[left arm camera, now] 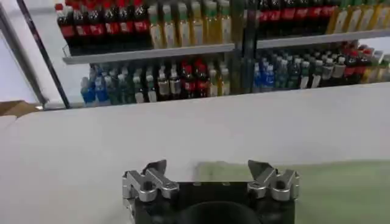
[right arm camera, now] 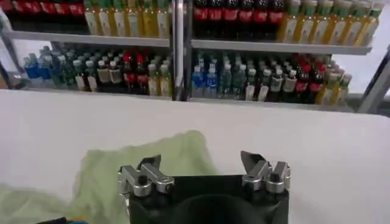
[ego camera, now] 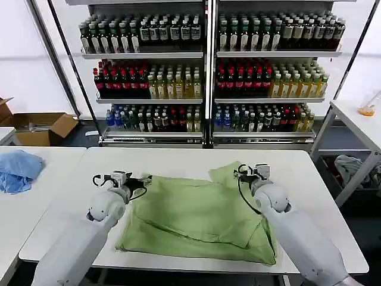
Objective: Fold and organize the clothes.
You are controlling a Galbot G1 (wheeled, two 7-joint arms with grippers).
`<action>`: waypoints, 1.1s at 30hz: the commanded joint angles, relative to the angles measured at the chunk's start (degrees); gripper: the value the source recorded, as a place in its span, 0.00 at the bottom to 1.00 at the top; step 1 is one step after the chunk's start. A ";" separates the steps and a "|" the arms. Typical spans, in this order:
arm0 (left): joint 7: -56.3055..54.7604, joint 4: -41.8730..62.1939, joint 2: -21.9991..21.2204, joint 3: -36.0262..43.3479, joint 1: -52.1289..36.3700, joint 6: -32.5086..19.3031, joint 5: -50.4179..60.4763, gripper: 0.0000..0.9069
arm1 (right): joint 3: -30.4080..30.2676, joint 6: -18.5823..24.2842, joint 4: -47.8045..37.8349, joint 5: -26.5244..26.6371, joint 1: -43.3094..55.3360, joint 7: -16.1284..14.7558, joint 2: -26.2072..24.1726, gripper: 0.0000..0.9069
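The clothes, a light green shirt (ego camera: 199, 217), lie partly folded in the middle of the white table (ego camera: 178, 161), with one corner sticking up toward the far right. My left gripper (ego camera: 144, 179) hovers at the shirt's far left corner, jaws open and empty; the left wrist view shows the green shirt (left arm camera: 341, 189) just beyond the left gripper (left arm camera: 208, 167). My right gripper (ego camera: 240, 173) is open and empty over the shirt's far right corner. The right wrist view has the green shirt (right arm camera: 158, 155) under and ahead of the right gripper (right arm camera: 201, 163).
A light blue cloth (ego camera: 18, 170) lies on the side table (ego camera: 36, 202) to the left. Shelves of bottles (ego camera: 205, 71) stand behind the table. A cardboard box (ego camera: 41, 128) sits on the floor at left. Another table (ego camera: 357, 119) stands at right.
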 commanded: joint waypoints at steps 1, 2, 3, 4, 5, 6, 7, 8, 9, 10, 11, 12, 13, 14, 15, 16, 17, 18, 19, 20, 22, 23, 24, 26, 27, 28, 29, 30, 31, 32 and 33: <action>2.15 8.30 -2.28 3.75 -5.64 0.87 -0.35 1.00 | -2.35 -0.17 -10.14 1.24 5.71 -0.96 2.76 1.00; 2.28 8.35 -2.27 3.84 -5.62 0.88 -0.31 1.00 | -2.43 -0.19 -10.24 1.23 5.73 -1.03 2.85 1.00; 2.48 8.36 -2.23 3.85 -5.52 0.88 -0.33 1.00 | -2.49 -0.23 -10.59 1.23 5.72 -1.16 3.02 1.00; 2.60 8.37 -2.15 3.89 -5.38 0.86 -0.34 1.00 | -2.55 -0.42 -10.90 1.28 5.71 -1.35 3.28 1.00; 2.63 8.38 -2.08 3.96 -5.31 0.80 -0.34 0.82 | -2.57 -0.49 -11.14 1.31 5.69 -1.48 3.43 1.00; 2.82 8.38 -1.96 4.10 -5.16 0.53 -0.35 0.39 | -2.58 -0.56 -11.32 1.34 5.69 -1.62 3.59 1.00; 3.08 8.34 -1.74 4.33 -5.00 0.34 -0.37 0.26 | -2.57 -0.48 -11.75 1.40 5.66 -2.08 3.94 0.91; 3.24 8.29 -1.64 4.40 -4.86 0.31 -0.44 0.11 | -2.56 -0.34 -12.06 1.38 5.58 -2.24 4.20 0.64; 3.35 8.24 -1.57 4.40 -4.77 0.31 -0.50 0.07 | -2.56 -0.30 -12.17 1.34 5.51 -2.31 4.34 0.41; 3.67 7.97 -1.37 4.39 -4.56 0.34 -0.81 0.03 | -2.55 -0.35 -12.04 1.35 5.30 -2.44 4.53 0.02; 3.96 7.70 -1.19 4.32 -4.33 0.41 -1.08 0.03 | -2.58 -0.45 -11.92 1.37 5.16 -2.51 4.56 0.00; 4.06 7.66 -1.05 4.28 -4.29 0.45 -1.30 0.02 | -2.63 -0.44 -11.66 1.36 5.02 -2.57 4.56 0.00; 4.45 7.32 -0.87 4.21 -3.94 0.62 -1.58 0.02 | -2.84 -0.42 -11.21 1.37 4.74 -2.77 4.51 0.00; 4.61 7.06 -0.67 4.04 -3.65 0.71 -1.85 0.02 | -2.98 -0.37 -10.81 1.38 4.51 -3.06 4.43 0.00; 4.76 6.89 -0.55 3.95 -3.41 0.83 -2.03 0.02 | -3.02 -0.35 -10.61 1.39 4.35 -3.16 4.38 0.00; 4.94 6.71 -0.39 3.80 -3.16 0.87 -2.25 0.02 | -3.01 -0.34 -10.18 1.46 4.13 -3.32 4.30 0.00; 5.21 6.49 -0.26 3.66 -2.92 0.90 -2.40 0.02 | -3.00 -0.35 -9.98 1.48 4.00 -3.40 4.25 0.00; 5.40 6.26 -0.15 3.44 -2.62 0.89 -2.65 0.02 | -2.99 -0.35 -9.76 1.50 3.87 -3.48 4.17 0.00; 5.55 6.03 -0.07 3.30 -2.37 0.85 -2.84 0.02 | -3.00 -0.33 -9.47 1.49 3.70 -3.57 4.06 0.00; 5.74 5.80 0.01 2.94 -2.21 0.75 -3.17 0.02 | -3.00 -0.30 -9.09 1.48 3.54 -3.70 3.90 0.00; 6.06 5.13 0.19 2.23 -1.81 0.53 -4.32 0.02 | -2.93 -0.15 -8.38 1.50 3.12 -4.11 3.55 0.00; 6.25 4.83 0.30 1.79 -1.58 0.33 -4.75 0.02 | -2.91 -0.09 -8.05 1.48 3.01 -4.24 3.46 0.00; 6.42 4.18 0.47 1.43 -1.34 0.06 -5.63 0.02 | -2.93 0.44 -7.56 1.41 2.72 -4.57 3.13 0.00; 6.72 3.05 0.86 1.10 -0.89 -0.64 -6.95 0.02 | -3.05 0.98 -6.66 0.16 2.27 -5.01 2.79 0.00; 6.83 2.32 1.20 0.96 -0.58 -1.12 -7.42 0.02 | -3.33 1.29 -6.15 -1.31 1.99 -5.39 2.59 0.00; 6.99 1.67 1.50 0.83 -0.29 -1.77 -7.82 0.02 | -3.56 1.84 -5.36 -2.92 1.55 -5.84 2.36 0.00; 7.08 0.92 1.85 0.71 0.02 -2.30 -8.31 0.02 | -3.67 2.36 -4.29 -3.60 0.99 -6.20 2.08 0.00; 7.17 -0.09 2.16 0.40 0.34 -2.86 -8.67 0.02 | -3.63 2.75 -3.22 -3.70 0.47 -6.09 1.90 0.00; 7.32 -0.58 2.56 -0.03 0.75 -3.18 -9.17 0.02 | -3.50 3.10 -2.63 -3.72 0.05 -5.97 1.80 0.00; 7.39 -1.76 2.97 -0.40 1.21 -3.54 -9.54 0.02 | -3.24 3.80 -1.20 -3.89 -0.56 -5.80 1.60 0.00; 7.47 -2.48 3.22 -0.94 1.67 -3.78 -10.15 0.02 | -2.91 4.81 -0.03 -4.05 -1.12 -5.74 1.32 0.00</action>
